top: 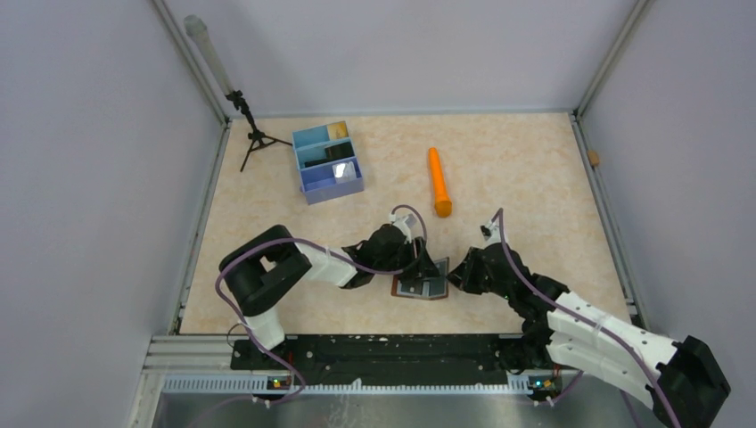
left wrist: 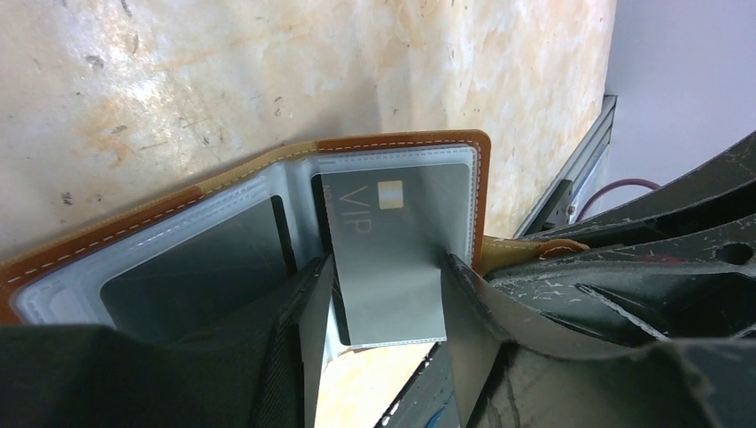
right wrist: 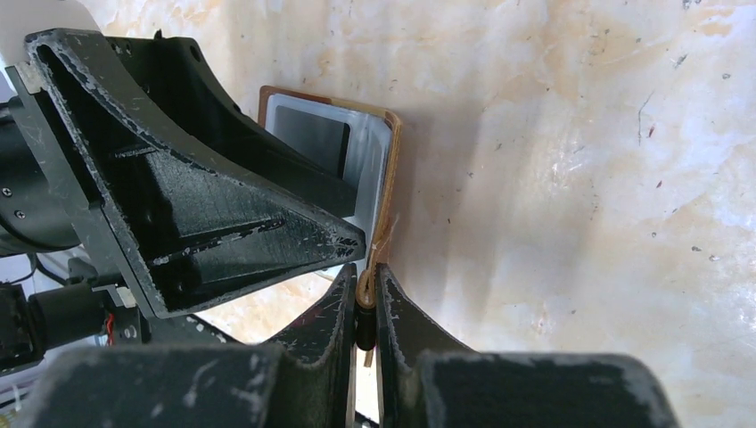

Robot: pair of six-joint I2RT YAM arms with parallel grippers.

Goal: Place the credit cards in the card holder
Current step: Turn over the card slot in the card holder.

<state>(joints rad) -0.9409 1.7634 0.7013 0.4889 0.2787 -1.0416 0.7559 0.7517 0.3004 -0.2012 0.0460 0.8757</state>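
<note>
Top external view, surface [top: 517, 178]: pale marbled top. It carries the open card holder [top: 423, 287], with one end effector touching it on each side.
Card holder, left wrist view [left wrist: 401, 143]: brown leather bifold, opened flat, with white stitching and clear pockets over a pale lining. A dark card-shaped panel shows in the pocket across the fold.
Left end effector [left wrist: 383, 299]: at the holder's open face, about half open, with its fingers apart over the panel that holds the grey card. It is the arm placed over the inserted card.
Right end effector [right wrist: 365, 287]: at the holder's outer edge, almost fully closed and pinching the snap tab. Judged to be steadying the holder.
Grey card [left wrist: 392, 250]: silvery grey, marked "VIP", with a small pale chip patch. The whole of it is inside the holder's pocket.
Deciding relation: the card already lies within the pocket, its long axis alongside the fold. No further push into the pocket is judged to remain.
Snap tab [right wrist: 385, 236]: thin tan strap at the holder's edge.
</note>
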